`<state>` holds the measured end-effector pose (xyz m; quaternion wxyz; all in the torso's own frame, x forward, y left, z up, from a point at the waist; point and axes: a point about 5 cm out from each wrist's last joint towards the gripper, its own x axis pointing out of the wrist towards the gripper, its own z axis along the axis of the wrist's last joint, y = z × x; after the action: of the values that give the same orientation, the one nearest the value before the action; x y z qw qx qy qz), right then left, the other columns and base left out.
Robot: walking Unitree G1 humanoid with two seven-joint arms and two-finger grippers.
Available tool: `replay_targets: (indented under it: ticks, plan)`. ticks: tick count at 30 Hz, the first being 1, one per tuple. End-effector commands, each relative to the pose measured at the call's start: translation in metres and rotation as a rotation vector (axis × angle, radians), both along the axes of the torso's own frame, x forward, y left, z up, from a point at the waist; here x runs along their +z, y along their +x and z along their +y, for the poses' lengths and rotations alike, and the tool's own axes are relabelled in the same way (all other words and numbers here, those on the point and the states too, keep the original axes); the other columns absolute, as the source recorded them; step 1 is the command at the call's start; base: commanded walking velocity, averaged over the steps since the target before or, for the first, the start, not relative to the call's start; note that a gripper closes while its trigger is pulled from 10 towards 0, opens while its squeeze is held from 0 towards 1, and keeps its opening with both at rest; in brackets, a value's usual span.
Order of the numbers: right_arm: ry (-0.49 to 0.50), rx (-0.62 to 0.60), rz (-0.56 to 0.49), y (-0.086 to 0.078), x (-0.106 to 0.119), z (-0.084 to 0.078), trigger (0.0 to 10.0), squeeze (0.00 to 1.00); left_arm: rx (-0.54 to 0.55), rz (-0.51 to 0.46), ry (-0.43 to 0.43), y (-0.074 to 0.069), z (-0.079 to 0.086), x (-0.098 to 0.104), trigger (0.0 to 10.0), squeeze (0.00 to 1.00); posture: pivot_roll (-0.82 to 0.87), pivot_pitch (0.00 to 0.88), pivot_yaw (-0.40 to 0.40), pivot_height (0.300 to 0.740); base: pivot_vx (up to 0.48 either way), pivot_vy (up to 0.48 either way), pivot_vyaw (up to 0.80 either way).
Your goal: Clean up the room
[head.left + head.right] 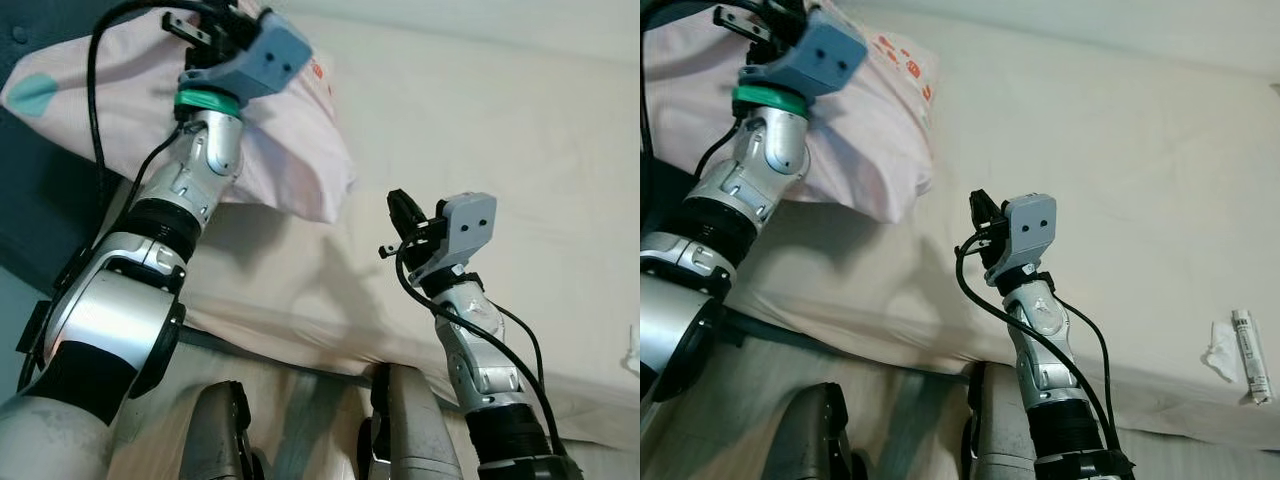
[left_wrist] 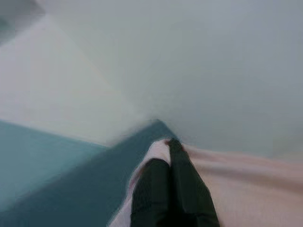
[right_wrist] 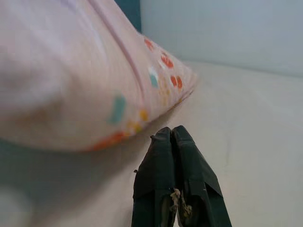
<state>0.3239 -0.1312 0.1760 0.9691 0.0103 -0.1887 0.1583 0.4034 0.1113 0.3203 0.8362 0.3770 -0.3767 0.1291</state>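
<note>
A pale pink pillow (image 1: 290, 150) with coloured spots is partly lifted off the head of the cream bed (image 1: 480, 130), one corner drooping toward the mattress edge. My left gripper (image 1: 195, 30) is raised at the pillow's upper edge. In the left wrist view its fingers (image 2: 173, 189) are pressed together, with pink pillow cloth at their tips. My right gripper (image 1: 405, 215) hovers low over the sheet just right of the pillow (image 3: 71, 71). It is shut with nothing in it, and its fingertips (image 3: 173, 142) point toward the pillow's spotted corner.
A crumpled white tissue (image 1: 1218, 362) and a small white tube (image 1: 1250, 355) lie on the sheet at the far right. A dark teal headboard (image 1: 40, 200) stands left of the pillow. My legs (image 1: 225, 430) are against the mattress's front edge.
</note>
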Motion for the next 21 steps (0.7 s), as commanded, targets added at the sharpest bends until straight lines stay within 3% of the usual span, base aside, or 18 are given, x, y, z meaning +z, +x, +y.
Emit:
replay_targets:
  ticks: [1,2,3,4,6,7,9,12,13,16,17,18,19,20,21]
  plan:
    - [0.002,-0.01,0.01,-0.003,-0.003,-0.003,10.0,0.0,0.002,0.089,-0.007,0.003,0.003,-0.019,0.0,0.0,-0.05,0.174,0.045,0.585,0.0,0.0,0.0]
    - [0.002,-0.012,0.013,-0.004,-0.004,-0.003,10.0,0.0,0.004,0.34,-0.044,0.01,0.008,-0.063,0.0,0.0,-0.05,0.176,0.045,0.585,0.0,0.0,0.0]
    - [0.002,-0.012,0.014,-0.004,-0.005,-0.003,10.0,0.0,0.028,0.452,-0.072,0.009,0.016,-0.088,0.0,0.0,-0.05,0.179,0.046,0.585,0.0,0.0,0.0]
    - [0.002,-0.012,0.014,-0.004,-0.005,-0.003,10.0,0.0,0.028,0.452,-0.072,0.009,0.016,-0.088,0.0,0.0,-0.05,0.179,0.046,0.585,0.0,0.0,0.0]
    - [0.003,-0.013,0.016,-0.004,-0.005,-0.003,10.0,0.0,0.122,0.571,-0.148,0.005,0.035,-0.122,0.0,0.0,-0.05,0.179,0.045,0.585,0.0,0.0,0.0]
    - [0.003,-0.012,0.017,-0.005,-0.005,-0.004,10.0,0.0,0.18,0.573,-0.202,0.002,0.048,-0.129,0.0,0.0,-0.04,0.179,0.04,0.585,0.0,0.0,0.0]
    - [0.002,-0.012,0.018,-0.005,-0.006,-0.004,10.0,0.0,0.216,0.564,-0.231,0.001,0.055,-0.132,0.0,0.0,-0.04,0.179,0.04,0.585,0.0,0.0,0.0]
    - [-0.003,-0.007,0.021,-0.003,-0.006,-0.004,10.0,0.0,0.304,0.514,-0.252,0.001,0.077,-0.123,0.0,0.0,-0.03,0.172,0.034,0.585,0.0,0.0,0.0]
    - [-0.004,-0.003,0.019,-0.002,-0.005,-0.003,10.0,0.0,0.331,0.469,-0.252,0.003,0.085,-0.109,0.0,0.0,-0.03,0.169,0.035,0.585,0.0,0.0,0.0]
    - [-0.005,0.0,0.017,-0.001,-0.004,-0.002,10.0,0.0,0.347,0.419,-0.24,0.004,0.09,-0.094,0.0,0.0,-0.03,0.166,0.035,0.585,0.0,0.0,0.0]
    - [-0.004,0.002,0.014,-0.001,-0.003,-0.002,10.0,0.0,0.355,0.363,-0.223,0.006,0.094,-0.076,0.0,0.0,-0.03,0.166,0.035,0.585,0.0,0.0,0.0]
    - [-0.002,0.002,0.009,0.0,-0.002,-0.001,10.0,0.0,0.347,0.246,-0.154,0.009,0.091,-0.04,0.0,0.0,-0.03,0.162,0.038,0.585,0.0,0.0,0.0]
    - [-0.001,0.001,0.008,0.0,-0.002,-0.001,10.0,0.0,0.331,0.186,-0.11,0.009,0.084,-0.023,0.0,0.0,-0.03,0.162,0.038,0.585,0.0,0.0,0.0]
    - [-0.001,0.0,0.007,-0.001,-0.002,-0.001,10.0,0.0,0.309,0.14,-0.069,0.01,0.076,-0.01,0.0,0.0,-0.04,0.162,0.039,0.585,0.0,0.0,0.0]
    - [-0.001,0.0,0.007,-0.001,-0.002,-0.001,10.0,0.0,0.309,0.14,-0.069,0.01,0.076,-0.01,0.0,0.0,-0.04,0.162,0.039,0.585,0.0,0.0,0.0]
